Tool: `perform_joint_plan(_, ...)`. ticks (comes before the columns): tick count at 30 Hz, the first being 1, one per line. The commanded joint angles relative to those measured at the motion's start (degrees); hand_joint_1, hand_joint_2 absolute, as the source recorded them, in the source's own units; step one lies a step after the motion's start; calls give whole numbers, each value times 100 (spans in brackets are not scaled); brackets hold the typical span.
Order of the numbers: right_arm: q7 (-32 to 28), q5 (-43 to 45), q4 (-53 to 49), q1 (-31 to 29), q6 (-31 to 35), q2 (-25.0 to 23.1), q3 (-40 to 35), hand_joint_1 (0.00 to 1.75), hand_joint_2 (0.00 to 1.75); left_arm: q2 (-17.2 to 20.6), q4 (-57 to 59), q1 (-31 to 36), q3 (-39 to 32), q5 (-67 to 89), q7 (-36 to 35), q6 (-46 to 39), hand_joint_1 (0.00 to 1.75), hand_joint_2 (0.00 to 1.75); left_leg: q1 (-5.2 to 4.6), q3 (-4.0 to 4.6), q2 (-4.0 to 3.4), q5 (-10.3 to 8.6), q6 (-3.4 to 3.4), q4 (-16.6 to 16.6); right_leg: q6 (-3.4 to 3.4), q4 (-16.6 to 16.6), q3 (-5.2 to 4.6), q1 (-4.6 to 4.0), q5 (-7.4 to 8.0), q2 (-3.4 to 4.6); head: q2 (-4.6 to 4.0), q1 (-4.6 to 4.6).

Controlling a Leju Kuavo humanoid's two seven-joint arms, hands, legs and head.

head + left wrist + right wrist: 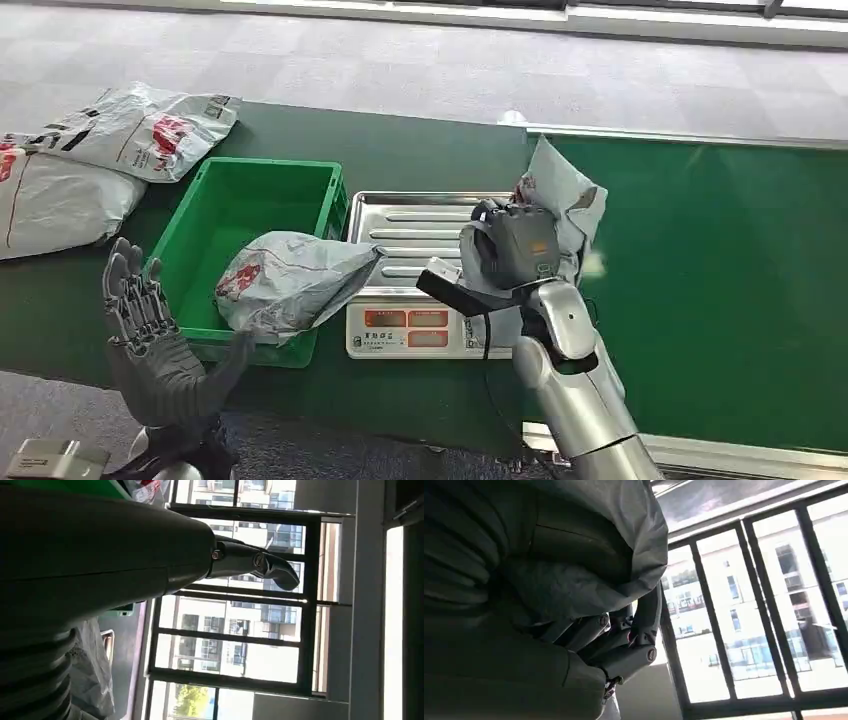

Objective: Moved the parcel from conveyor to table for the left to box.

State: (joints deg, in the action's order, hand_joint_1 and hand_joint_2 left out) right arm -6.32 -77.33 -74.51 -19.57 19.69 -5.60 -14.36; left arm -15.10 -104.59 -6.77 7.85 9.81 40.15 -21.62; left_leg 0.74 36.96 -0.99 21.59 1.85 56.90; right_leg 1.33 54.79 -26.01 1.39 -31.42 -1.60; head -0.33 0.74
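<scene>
My right hand (512, 250) grips a grey plastic parcel (560, 190) and holds it up over the right end of the steel scale (420, 225). In the right wrist view the parcel (589, 545) bulges over my dark fingers (624, 645), which curl under it. My left hand (150, 335) is raised at the front left, palm up, fingers spread, holding nothing; its fingers (250, 562) show against windows in the left wrist view. A second grey parcel (290, 280) with a red mark lies across the right side of the green crate (215, 215).
The green conveyor belt (720, 260) fills the right side. Two more grey parcels (140, 130) lie on the dark green table at the far left. The scale's display panel (405, 330) faces me at the table's front.
</scene>
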Motion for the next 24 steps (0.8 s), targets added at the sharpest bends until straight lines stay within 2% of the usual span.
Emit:
perform_joint_plan(1, -16, 169, 872, -410, 299, 140, -551, 175, 175, 260, 256, 112, 96, -2, -26, -129, 0, 175, 4, -5, -5, -3, -6, -4, -10, -4, 1, -5, 6, 19, 0, 0)
perform_joint_plan(3, -16, 169, 872, -410, 299, 140, -551, 175, 175, 260, 256, 112, 96, -2, -26, -129, 0, 175, 2, -7, -4, -4, -7, -8, -12, -6, 2, -4, 7, 22, 0, 0)
perform_joint_plan(5, -77, 204, 903, -431, 568, 146, -582, 175, 175, 273, 271, 107, 123, 4, -20, -183, 0, 175, 0, -5, -1, -3, -6, -6, -11, -4, 1, -1, 4, 18, 0, 0)
perform_joint_plan(8, 50, 102, 1047, -592, 1425, 45, -480, 175, 175, 261, 261, 97, 155, 4, -27, -258, 0, 175, 3, -4, -1, -2, -6, -4, -11, -4, 1, -4, 5, 18, 0, 0)
perform_joint_plan(10, 337, -322, 1144, -756, 2031, 14, -341, 175, 175, 260, 290, 74, 199, 3, -37, -274, 0, 175, 1, -1, -7, -1, -5, 0, -10, 2, -5, -2, 4, 22, 0, 0)
perform_joint_plan(11, 389, -710, 285, -674, 2031, -49, -8, 175, 175, 256, 324, 32, 260, 18, -32, -303, 0, 175, -4, 0, -8, -2, -5, -1, -9, 5, -8, 2, 3, 22, 0, 0)
perform_joint_plan(14, -93, -974, -880, -621, 2031, -298, 444, 175, 175, 245, 402, 51, 419, 27, -15, -421, 0, 175, -7, 18, 5, -5, -5, 5, -7, 15, -25, 5, -1, 7, 0, 0)
perform_joint_plan(16, -8, -1141, -954, -634, 2031, -328, 419, 175, 175, 232, 401, 94, 427, 31, -18, -445, 0, 175, -6, 24, 1, 0, -9, 15, -16, 27, -36, 3, -4, 23, 0, 0)
perform_joint_plan(17, 36, -1051, -596, -1004, 1992, -321, 419, 175, 175, 248, 421, 94, 450, 63, -18, -467, 0, 175, -5, 16, -1, -2, -6, 6, -10, 15, -24, 3, 0, 16, 0, 0)
perform_joint_plan(20, 36, -1051, -596, -1004, 1992, -321, 419, 175, 175, 248, 421, 94, 450, 63, -18, -467, 0, 175, -1, 6, -4, -1, -9, 4, -16, 11, -15, -2, 2, 30, 0, 0)
perform_joint_plan(22, 36, -1051, -596, -1004, 1992, -321, 419, 175, 175, 248, 421, 94, 450, 63, -18, -467, 0, 175, 1, 10, 9, -5, -8, 3, -11, 8, -15, -2, 2, 11, 0, 0)
perform_joint_plan(23, 150, -1244, -851, -586, 2031, -329, 315, 175, 175, 277, 376, 109, 415, 28, -47, -459, 0, 175, -2, 11, 2, -5, -6, 2, -9, 8, -17, 1, 2, 8, 0, 0)
perform_joint_plan(24, 47, -1265, -795, -532, 2031, -422, 441, 175, 175, 255, 330, 59, 393, 12, -36, -430, 0, 175, 0, 10, 1, -3, -9, 3, -13, 8, -16, -2, 3, 16, 0, 0)
